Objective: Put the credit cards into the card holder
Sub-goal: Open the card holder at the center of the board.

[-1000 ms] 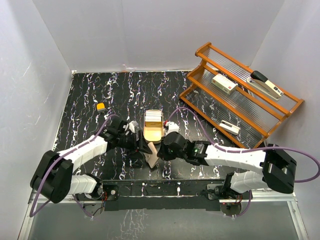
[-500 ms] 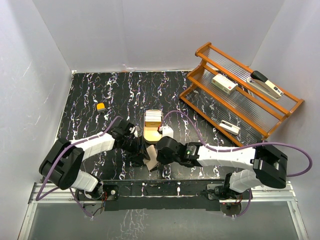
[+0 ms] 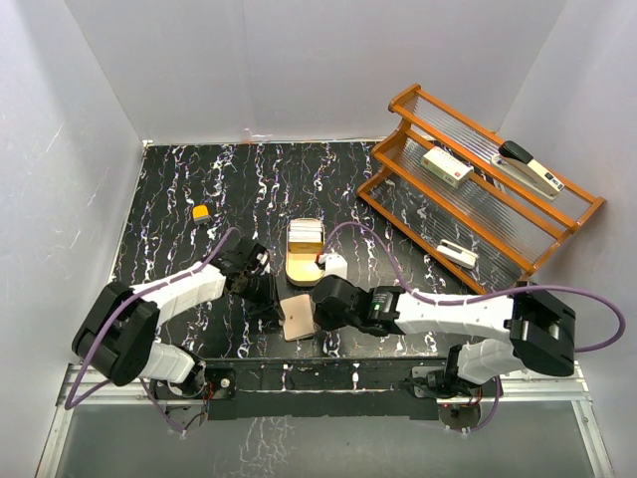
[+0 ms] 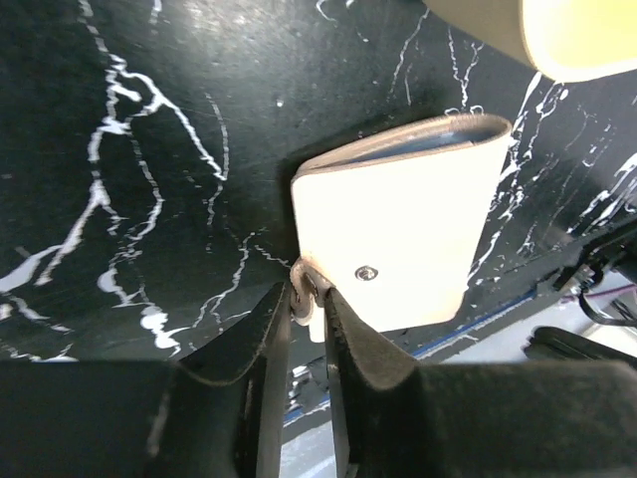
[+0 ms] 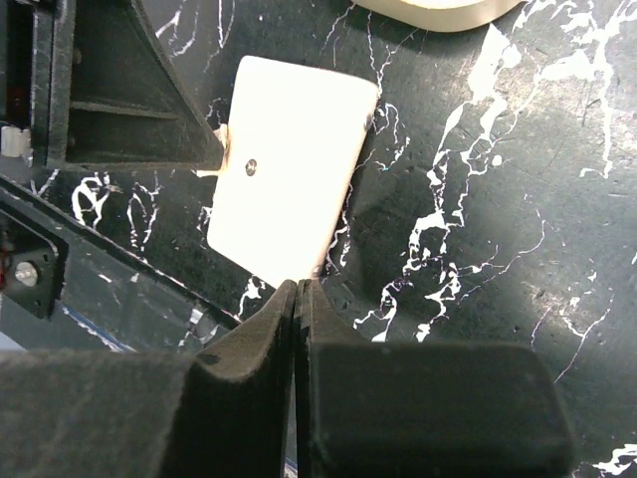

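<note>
Nearest to us, just beyond the arm bases, the card holder point(image 3: 297, 317) lies folded shut and flat on the worktop point(image 3: 179, 179), its tan outer face up and a small snap stud point(image 4: 366, 272) showing near one edge. Both hands meet at it. The left hand point(image 4: 306, 291) is clenched on the closure tab point(image 4: 304, 280), which sticks out from the middle of the side edge beside the stud, with the tab pinched between its two pads. The right hand point(image 5: 299, 289) is clenched with its pads pressed flat together and nothing visible between them. Its tip sits right at the near edge of the holder, though we cannot tell whether it touches the leather.

We judge the step in hand to be opening the holder, since no slot is exposed yet. To do it well we would keep the grip on the tab light and pull along the flap's fold rather than straight up, so the whole holder does not drag or flip. The right hand would serve best pressing down on the lower leaf near the spine, then parting its pads only once the slots face up.

Further back, the credit cards point(image 3: 305, 236) sit stacked at the far end of the gold tray point(image 3: 302, 267), apart from the holder — none is in it. Beyond and to the right stands a wooden rack point(image 3: 478, 189).
</note>
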Robot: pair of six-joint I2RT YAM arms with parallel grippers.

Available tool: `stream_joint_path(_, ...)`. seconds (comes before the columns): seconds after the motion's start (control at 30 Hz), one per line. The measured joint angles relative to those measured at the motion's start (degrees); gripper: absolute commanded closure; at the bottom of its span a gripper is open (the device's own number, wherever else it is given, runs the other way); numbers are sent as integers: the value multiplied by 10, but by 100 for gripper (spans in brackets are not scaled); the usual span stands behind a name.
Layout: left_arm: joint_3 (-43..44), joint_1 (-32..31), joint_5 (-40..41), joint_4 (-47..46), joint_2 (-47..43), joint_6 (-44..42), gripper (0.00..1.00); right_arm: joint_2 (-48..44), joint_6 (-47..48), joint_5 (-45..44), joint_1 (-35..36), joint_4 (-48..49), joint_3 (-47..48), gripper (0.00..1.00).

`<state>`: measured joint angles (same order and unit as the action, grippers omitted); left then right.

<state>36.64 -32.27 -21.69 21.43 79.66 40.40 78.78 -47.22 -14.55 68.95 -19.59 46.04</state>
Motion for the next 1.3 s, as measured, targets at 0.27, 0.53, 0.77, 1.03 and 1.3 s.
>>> stream_joint_path(0.27,0,0,20,13,-17,-8,99,-51,-20,-5,0,21,-34,82)
stream_joint_path(0.53,-14,1,2,-11,-17,-1,96,-8,-62,-12,0,68,-47,57)
stream_joint_path(0.77,-42,0,-19,-43,-42,18,95,74,-66,-11,0,76,-31,67)
stream_joint_path(1.03,-47,0,-17,-44,-49,30,94,93,-70,-44,0,74,-21,88)
stream_joint_path(1.3,-35,-1,-16,-28,-56,31,94,59,-99,-73,0,62,-51,88)
